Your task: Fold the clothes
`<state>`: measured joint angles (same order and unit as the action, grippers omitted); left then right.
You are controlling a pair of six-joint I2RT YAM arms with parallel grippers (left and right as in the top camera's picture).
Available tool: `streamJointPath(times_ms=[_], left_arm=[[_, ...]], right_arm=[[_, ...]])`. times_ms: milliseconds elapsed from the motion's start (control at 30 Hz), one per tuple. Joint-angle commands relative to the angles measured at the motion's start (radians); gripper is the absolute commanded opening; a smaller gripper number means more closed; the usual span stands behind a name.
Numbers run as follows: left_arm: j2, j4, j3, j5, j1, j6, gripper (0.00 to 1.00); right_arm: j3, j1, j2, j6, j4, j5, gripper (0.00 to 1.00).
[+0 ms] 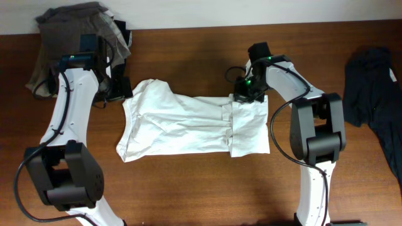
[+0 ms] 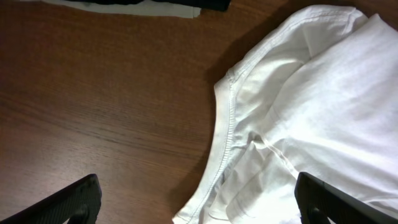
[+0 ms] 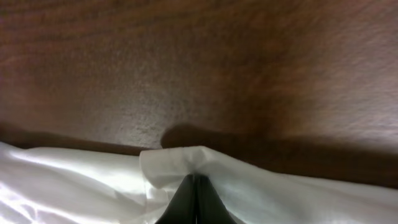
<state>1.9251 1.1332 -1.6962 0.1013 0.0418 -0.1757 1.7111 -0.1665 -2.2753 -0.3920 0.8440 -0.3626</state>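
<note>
**One white shirt (image 1: 188,125) part-folded, two garments wait**

Both arms attend the shirt, spread at the middle of the table (image 1: 188,50). The right gripper (image 1: 244,94) pinches a ridge of cloth at the right end of its far edge, jaws pressed together. The left gripper (image 1: 117,89) hangs spread beside the left edge, holding nothing. One end looks turned over; more folds seem due. A grey-brown garment (image 1: 69,31) and a dark garment (image 1: 370,88) lie unfolded at opposite ends.

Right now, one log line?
left gripper: open over white shirt edge | right gripper: shut on white shirt edge | white shirt: spread on table
</note>
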Motion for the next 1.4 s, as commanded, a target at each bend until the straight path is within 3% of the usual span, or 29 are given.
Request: streamJointPath(times_ms=[0, 200, 333, 467, 533, 633, 733, 867, 1000, 1367], left_arm=[[0.008, 0.001, 0.007, -0.007, 0.007, 0.006, 0.99], [0.008, 0.001, 0.007, -0.007, 0.007, 0.006, 0.99], [0.008, 0.001, 0.007, -0.007, 0.007, 0.006, 0.99], [0.008, 0.001, 0.007, -0.007, 0.007, 0.006, 0.99], [0.008, 0.002, 0.007, -0.007, 0.007, 0.006, 0.99], [0.008, 0.003, 0.007, -0.007, 0.007, 0.006, 0.99], [0.008, 0.002, 0.007, -0.008, 0.007, 0.006, 0.99], [0.008, 0.004, 0.007, -0.008, 0.007, 0.006, 0.99], [0.008, 0.005, 0.007, -0.008, 0.007, 0.006, 0.99], [0.008, 0.005, 0.007, -0.008, 0.007, 0.006, 0.99]], right_arm=[[0.011, -0.003, -0.006, 0.017, -0.004, 0.008, 0.04], [0.172, 0.010, 0.114, 0.022, 0.178, 0.178, 0.08], [0.330, 0.040, 0.193, 0.040, 0.398, 0.323, 0.26], [0.372, 0.090, 0.248, 0.120, 0.550, 0.330, 0.62], [0.369, 0.117, 0.249, 0.157, 0.629, 0.328, 0.69], [0.300, 0.158, 0.246, 0.230, 0.709, 0.315, 0.71], [0.176, 0.184, 0.244, 0.315, 0.666, 0.215, 0.82], [-0.055, 0.203, 0.244, 0.359, 0.483, 0.087, 0.93], [-0.263, 0.214, 0.244, 0.393, 0.315, -0.043, 0.95], [-0.528, 0.216, 0.235, 0.410, 0.034, -0.304, 0.95]])
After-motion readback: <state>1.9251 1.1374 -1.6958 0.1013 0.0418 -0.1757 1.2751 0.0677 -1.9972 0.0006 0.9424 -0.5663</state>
